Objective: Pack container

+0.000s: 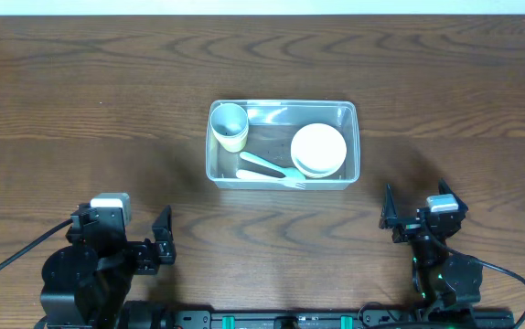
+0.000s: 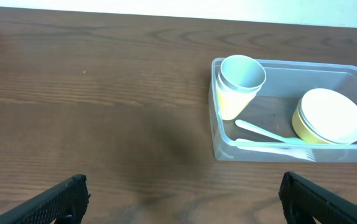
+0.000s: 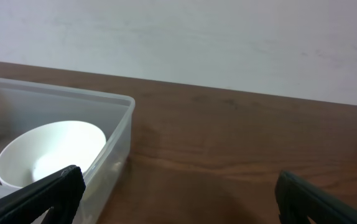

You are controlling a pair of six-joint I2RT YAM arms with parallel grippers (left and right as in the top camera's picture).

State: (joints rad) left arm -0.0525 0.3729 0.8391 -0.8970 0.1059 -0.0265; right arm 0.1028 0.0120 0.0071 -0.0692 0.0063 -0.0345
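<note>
While both grippers, left [image 1: 163, 239] and right [image 1: 418, 217], gape empty, the container [image 1: 213, 166] sits well ahead between them.

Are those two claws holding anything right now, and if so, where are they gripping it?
Nothing is held. The left gripper and right gripper are both open and empty, well apart from the container.

wood table [image 1: 80, 100], clear container [image 1: 349, 114] (centre)

- Container [image 1: 213, 146]: clear, see-through.
- Cup [image 1: 230, 127]: pale yellow, white inside.
- Bowl [image 1: 318, 149]: yellow, white inside.
- Fork [image 1: 272, 175]: white.
- Table [image 1: 80, 110]: dark brown woodgrain.
</note>
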